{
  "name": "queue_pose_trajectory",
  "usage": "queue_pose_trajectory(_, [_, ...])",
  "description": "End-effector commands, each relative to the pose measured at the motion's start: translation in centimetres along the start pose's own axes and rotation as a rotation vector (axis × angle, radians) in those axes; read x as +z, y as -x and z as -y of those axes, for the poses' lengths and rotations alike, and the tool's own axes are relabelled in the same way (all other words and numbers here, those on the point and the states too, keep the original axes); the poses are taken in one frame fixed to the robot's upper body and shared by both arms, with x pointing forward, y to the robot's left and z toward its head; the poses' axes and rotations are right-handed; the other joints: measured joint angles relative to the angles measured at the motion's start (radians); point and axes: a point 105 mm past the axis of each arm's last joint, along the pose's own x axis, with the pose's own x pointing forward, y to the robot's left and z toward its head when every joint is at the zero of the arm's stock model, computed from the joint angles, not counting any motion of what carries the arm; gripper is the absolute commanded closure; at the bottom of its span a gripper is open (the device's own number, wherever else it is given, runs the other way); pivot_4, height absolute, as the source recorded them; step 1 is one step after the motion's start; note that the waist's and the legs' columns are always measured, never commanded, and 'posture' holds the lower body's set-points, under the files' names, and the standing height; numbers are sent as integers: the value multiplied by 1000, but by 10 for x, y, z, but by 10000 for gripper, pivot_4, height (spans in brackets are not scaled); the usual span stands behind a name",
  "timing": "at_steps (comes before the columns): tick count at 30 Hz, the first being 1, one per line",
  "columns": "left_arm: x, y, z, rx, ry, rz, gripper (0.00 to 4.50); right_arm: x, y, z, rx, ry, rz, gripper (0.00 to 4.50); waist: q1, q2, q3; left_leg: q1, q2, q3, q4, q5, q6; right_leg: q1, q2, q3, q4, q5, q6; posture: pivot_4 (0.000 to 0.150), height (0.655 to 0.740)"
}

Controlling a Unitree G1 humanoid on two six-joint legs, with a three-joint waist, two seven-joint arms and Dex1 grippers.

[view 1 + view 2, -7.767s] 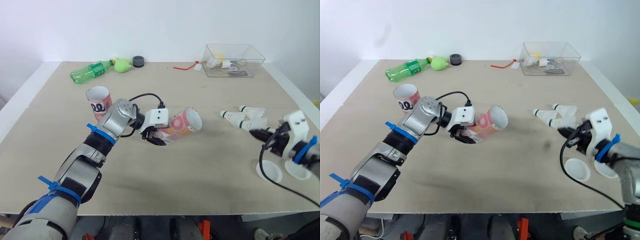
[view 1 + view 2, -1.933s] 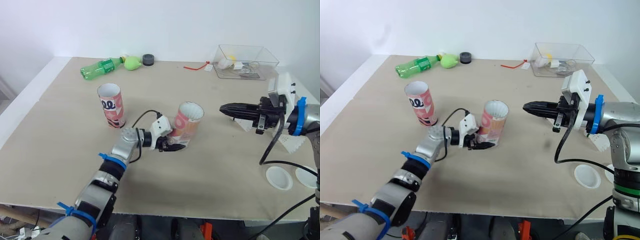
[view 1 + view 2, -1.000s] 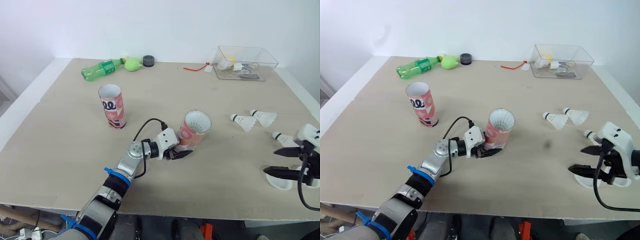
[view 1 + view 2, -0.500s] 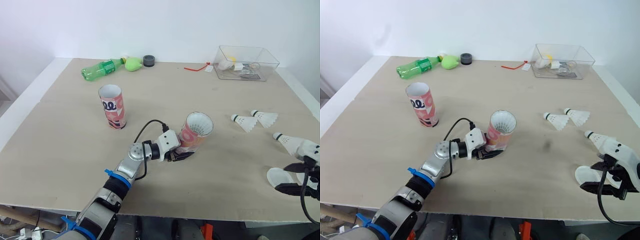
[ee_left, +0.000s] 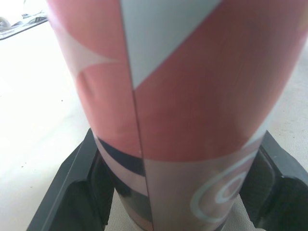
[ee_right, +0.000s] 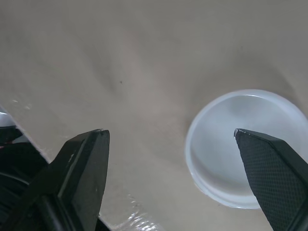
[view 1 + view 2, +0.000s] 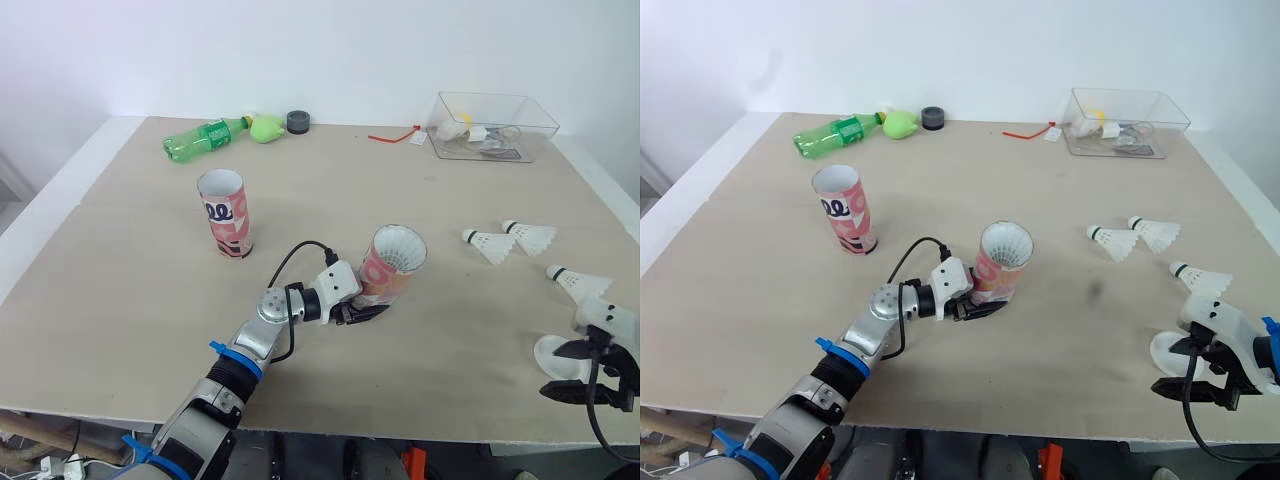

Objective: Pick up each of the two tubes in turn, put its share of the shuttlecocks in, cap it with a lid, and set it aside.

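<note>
Currently left fingers (image 5: 72,192) are gripping the pink cardboard tube (image 5: 183,96), likely crushable, near its base; right fingers (image 6: 82,163) are hovering open.

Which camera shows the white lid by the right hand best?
The right wrist view: the lid lies close up, rim clear, under the open right hand. Head views show it small, partly hidden behind that hand.

Upright tube (image 7: 225,213) left of the tilted tube (image 7: 391,266), shuttlecocks (image 7: 488,244) right, lid (image 7: 551,351) before them
</note>
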Motion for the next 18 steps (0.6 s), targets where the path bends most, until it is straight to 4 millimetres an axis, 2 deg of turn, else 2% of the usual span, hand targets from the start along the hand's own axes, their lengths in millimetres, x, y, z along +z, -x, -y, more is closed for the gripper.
queue_pose_trajectory(1, [-18,-6,23,-86,26,-71,15054,0,-3,6,-21,45,-5,461,0,0,0,0,0,0,0,0,0,0,0,0,0,0,0,1500,7400])
queue_pose_trajectory(3, [-18,-6,23,-85,29,-73,15054,0,-6,7,-18,63,-18,461,0,0,0,0,0,0,0,0,0,0,0,0,0,0,0,1500,7400])
queue_pose_trajectory(4, [-19,-6,23,-85,29,-75,15054,0,-7,6,-12,75,-28,5529,0,1,0,0,0,0,0,0,0,0,0,0,0,0,0,1500,7400])
queue_pose_trajectory(5, [-19,-6,23,-84,31,-76,15054,-1,-8,6,-7,86,-38,8185,0,1,0,0,0,0,0,0,0,0,0,0,0,1,2,1500,7400])
queue_pose_trajectory(12, [-20,-5,21,-76,39,-80,15054,-13,-17,5,4,124,-98,43824,0,-2,-1,2,0,0,0,0,0,1,0,0,0,1,2,1500,7400])
queue_pose_trajectory(18, [-19,-5,18,-66,49,-76,15054,-17,-20,8,-7,138,-109,44527,0,-7,-4,3,0,0,0,-1,-1,2,0,0,0,0,-1,1500,7400])
